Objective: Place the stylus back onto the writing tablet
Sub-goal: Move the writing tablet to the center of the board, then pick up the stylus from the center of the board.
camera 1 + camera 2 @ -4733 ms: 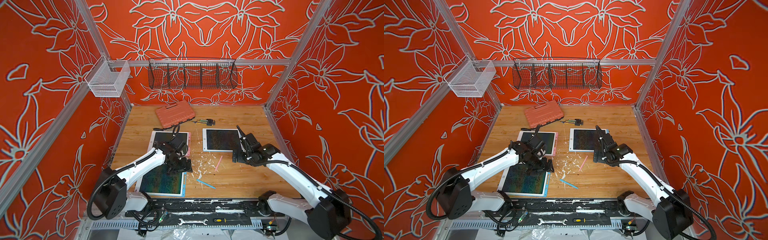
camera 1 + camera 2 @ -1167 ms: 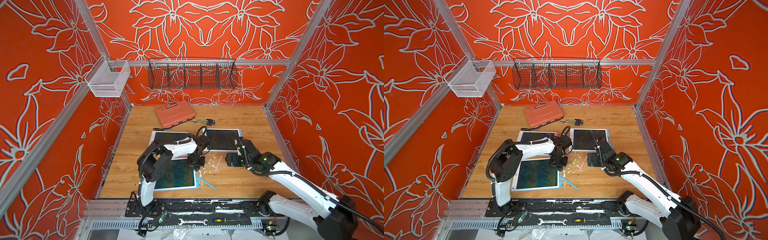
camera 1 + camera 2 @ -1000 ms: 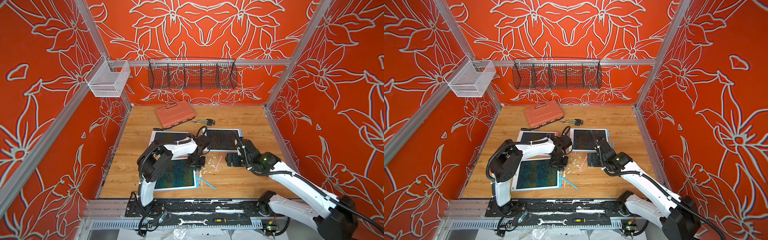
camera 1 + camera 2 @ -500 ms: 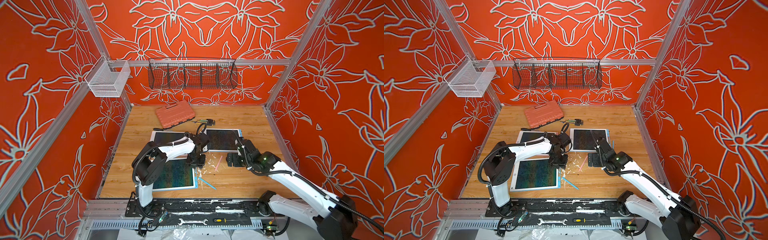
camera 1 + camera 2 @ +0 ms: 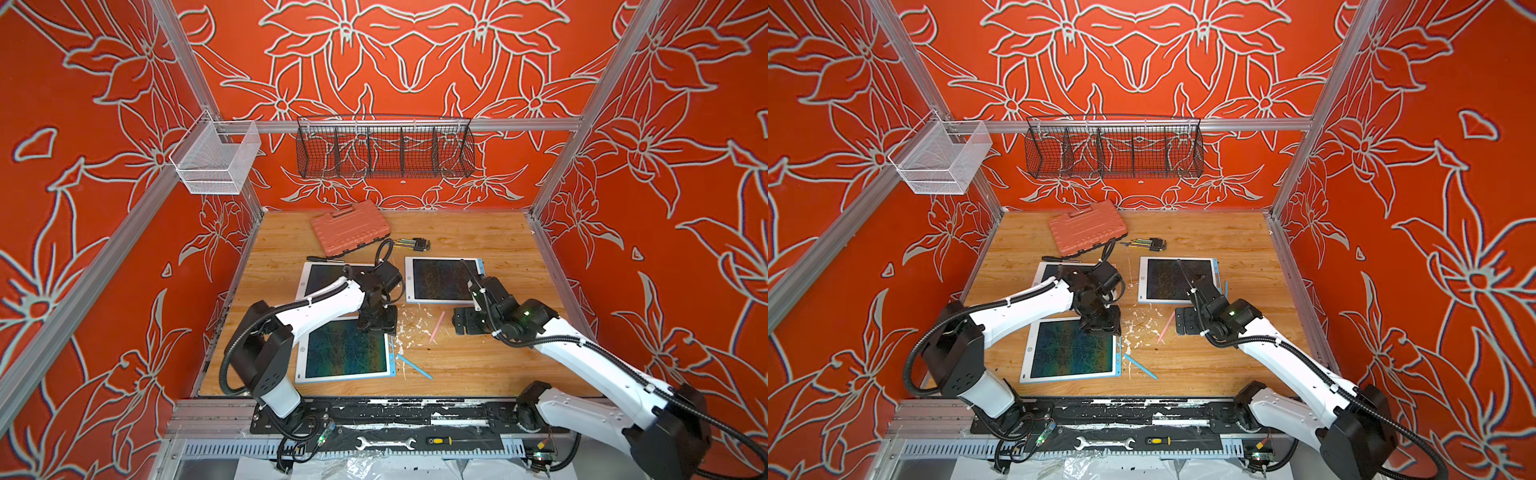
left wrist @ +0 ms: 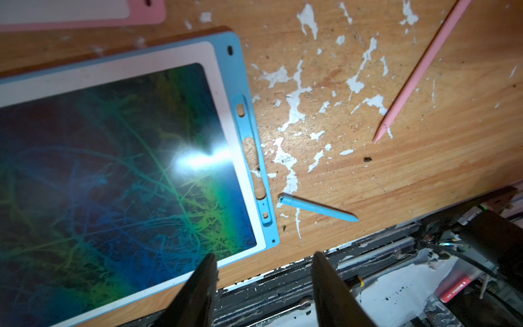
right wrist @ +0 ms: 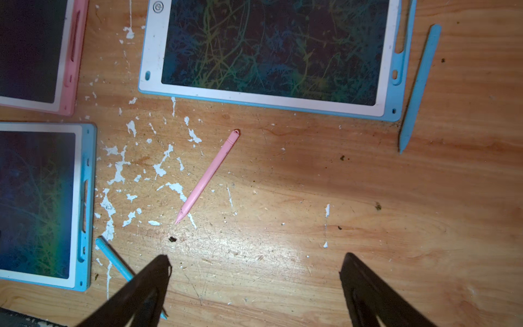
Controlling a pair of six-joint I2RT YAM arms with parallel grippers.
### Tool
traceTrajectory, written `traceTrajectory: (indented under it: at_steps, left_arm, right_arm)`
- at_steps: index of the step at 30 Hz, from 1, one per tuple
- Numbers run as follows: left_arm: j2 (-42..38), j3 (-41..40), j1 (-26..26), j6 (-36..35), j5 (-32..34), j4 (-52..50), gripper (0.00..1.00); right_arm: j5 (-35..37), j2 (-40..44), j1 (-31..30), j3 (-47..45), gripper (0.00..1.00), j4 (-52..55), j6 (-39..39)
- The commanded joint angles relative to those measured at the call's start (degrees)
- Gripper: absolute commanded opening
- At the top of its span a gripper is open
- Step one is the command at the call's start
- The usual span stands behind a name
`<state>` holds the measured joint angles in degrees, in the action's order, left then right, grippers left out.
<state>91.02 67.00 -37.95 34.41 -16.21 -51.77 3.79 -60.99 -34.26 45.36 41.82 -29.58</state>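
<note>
1. The left gripper [image 6: 263, 260] had its jaws a little apart with nothing between them. A second earlier they had been shut tight. It hung over the far right corner of the near blue writing tablet [image 5: 301, 357].
2. That tablet had changed most. A few seconds before, it had lain skewed toward the table's left edge. Now it sat squarer to the front edge and closer to the middle. Its empty holder slot [image 6: 249, 136] faced the loose styluses. The parting jaws read as a let-go after that shove.
3. The blue stylus [image 6: 318, 211] lay flat on the table [image 5: 478, 365], its blunt end just beside the slotted edge and seemingly not touching it. It had moved slightly.
4. The right gripper [image 7: 256, 259] stood wide open and empty over bare wood, hardly shifted in the last second. The pink stylus [image 7: 208, 177] lay just ahead of it, between the near tablet and the far blue tablet [image 5: 409, 278].
5. No stylus was back on a tablet yet. With the near tablet brought alongside the blue stylus, the picking up looked to be the step now due, probably by the right gripper.
</note>
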Motion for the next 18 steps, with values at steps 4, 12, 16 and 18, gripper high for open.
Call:
traceTrajectory:
  at_steps: [4,12,16,18]
  left_arm:
    - [-6.26,-4.07,4.05,0.45,-3.39,0.07,0.56]
    - [-12.64,-9.13,6.58,1.26,-6.57,2.38,0.76]
    - [-15.64,-12.41,8.73,1.58,-9.28,4.33,0.80]
    - [-16.87,-13.58,10.05,1.16,-10.05,4.57,0.81]
  right_arm:
    - [-3.13,-2.58,-1.10,1.55,0.94,1.85,-0.78]
    - [-3.96,-6.64,-5.40,3.07,0.93,2.23,-1.53]
    - [-5.70,-9.08,-6.70,3.23,0.92,2.08,-1.46]
    - [-5.82,-9.49,-7.84,3.41,0.92,1.55,-1.53]
